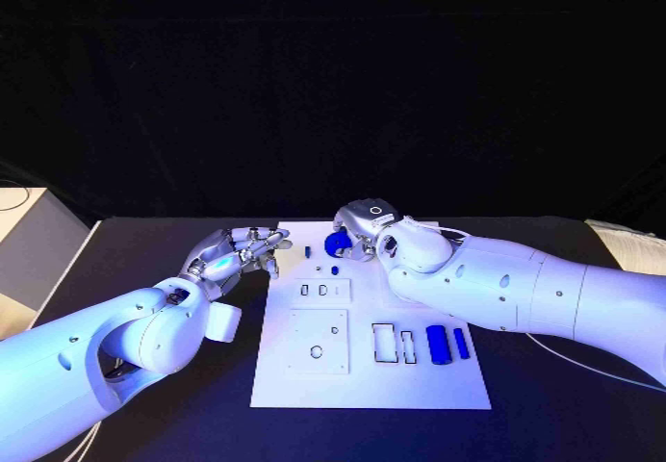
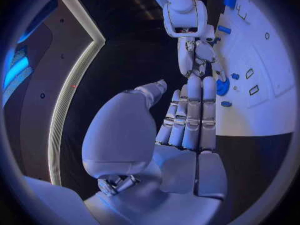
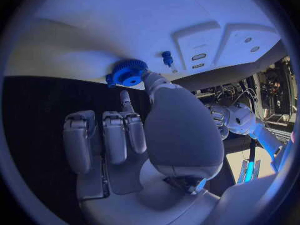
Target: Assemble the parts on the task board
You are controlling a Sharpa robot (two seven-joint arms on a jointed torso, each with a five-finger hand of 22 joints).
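Note:
The white task board (image 1: 285,380) lies in the middle of the table. At its far end my right hand (image 1: 364,231) pinches a blue gear (image 1: 335,241) between thumb and a finger, low over the board; the right wrist view shows the gear (image 3: 128,73) at the fingertips (image 3: 124,96), the other fingers curled in. A small blue peg (image 1: 308,250) stands just left of it, and a second small piece (image 1: 335,271) is nearer me. My left hand (image 1: 239,252) hovers at the board's left edge, its fingers (image 2: 194,110) straight and holding nothing.
A blue cylinder (image 1: 437,344) and a thinner blue bar (image 1: 462,343) lie on the board's right side beside two rectangular slots (image 1: 385,343). Two raised white plates (image 1: 320,341) with holes sit left of centre. A pale box (image 1: 35,241) stands at the table's left.

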